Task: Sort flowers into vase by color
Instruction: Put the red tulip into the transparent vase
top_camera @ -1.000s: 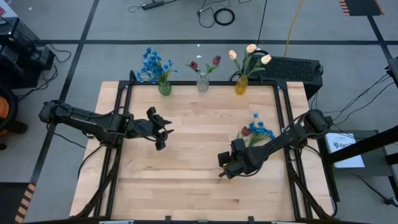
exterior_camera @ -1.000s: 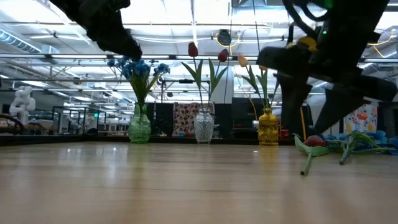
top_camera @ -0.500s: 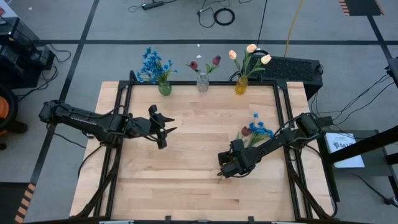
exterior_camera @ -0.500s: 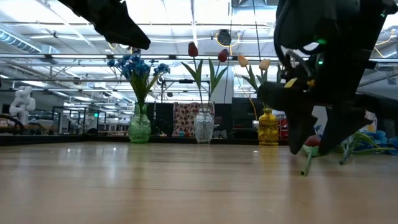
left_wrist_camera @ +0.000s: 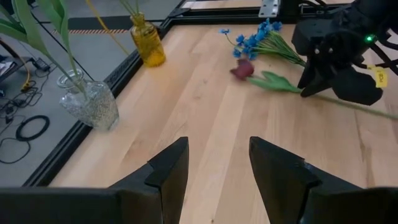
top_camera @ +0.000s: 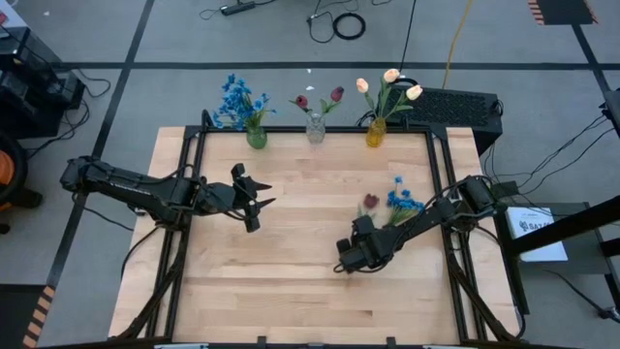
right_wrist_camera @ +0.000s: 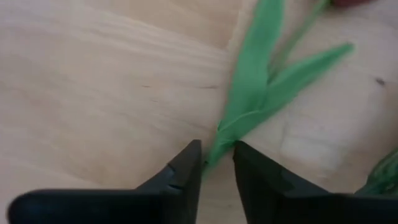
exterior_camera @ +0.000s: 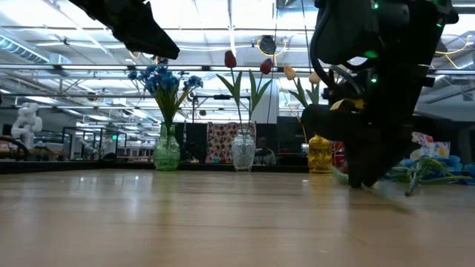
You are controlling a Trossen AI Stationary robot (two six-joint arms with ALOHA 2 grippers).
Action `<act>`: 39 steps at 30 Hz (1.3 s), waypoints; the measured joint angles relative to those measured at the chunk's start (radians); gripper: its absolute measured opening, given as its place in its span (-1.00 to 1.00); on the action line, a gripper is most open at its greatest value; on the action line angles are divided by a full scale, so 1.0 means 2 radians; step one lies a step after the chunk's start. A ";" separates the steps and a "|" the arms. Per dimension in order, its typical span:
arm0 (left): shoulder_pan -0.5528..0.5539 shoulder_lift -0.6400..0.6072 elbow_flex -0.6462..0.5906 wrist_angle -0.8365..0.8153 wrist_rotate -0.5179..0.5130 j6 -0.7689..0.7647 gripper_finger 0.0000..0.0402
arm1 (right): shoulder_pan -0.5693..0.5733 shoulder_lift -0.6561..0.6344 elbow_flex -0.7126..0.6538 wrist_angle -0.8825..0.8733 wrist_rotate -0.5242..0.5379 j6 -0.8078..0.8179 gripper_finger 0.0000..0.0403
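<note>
Red tulip (top_camera: 370,202) lay on the wooden worktop (top_camera: 291,291) beside blue blossoms (top_camera: 402,201); the right tool (right_wrist_camera: 215,163) was closing around its green stem. The left tool (left_wrist_camera: 217,163) hovered half-open near mid-worktop, holding nothing.

Pale blond wood grain runs across the table (top_camera: 291,262), framed in black. At the far edge stand a green vase (top_camera: 257,138) of bright blue blossoms (top_camera: 233,100), a clear vase (top_camera: 316,129) with dark red tulips (top_camera: 335,94), and a yellow vase (top_camera: 376,133) with cream-yellow tulips (top_camera: 389,77). On the wood lie a dark red tulip (top_camera: 370,202) with green leaves and a blue bunch (top_camera: 402,201). Both arms are dark
</note>
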 joint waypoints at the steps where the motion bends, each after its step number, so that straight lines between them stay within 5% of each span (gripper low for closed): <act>1: 0.000 0.000 0.000 0.000 0.000 0.000 -0.13 | -0.001 0.000 0.001 0.002 0.000 -0.018 -0.60; 9: 0.000 0.000 0.000 0.000 0.000 -0.003 -0.13 | -0.004 0.003 0.023 -0.002 -0.008 -0.150 -0.78; 19: 0.000 0.000 0.000 0.000 0.000 -0.003 -0.13 | -0.015 0.004 0.044 0.001 -0.014 -0.218 -0.98; 27: -0.001 -0.005 0.000 -0.006 0.001 -0.008 -0.13 | -0.018 0.004 0.121 -0.006 -0.010 -0.315 -0.99; 39: -0.062 -0.107 0.011 0.023 -0.026 0.024 -0.13 | -0.025 -0.038 0.310 -0.156 0.163 -0.477 -1.00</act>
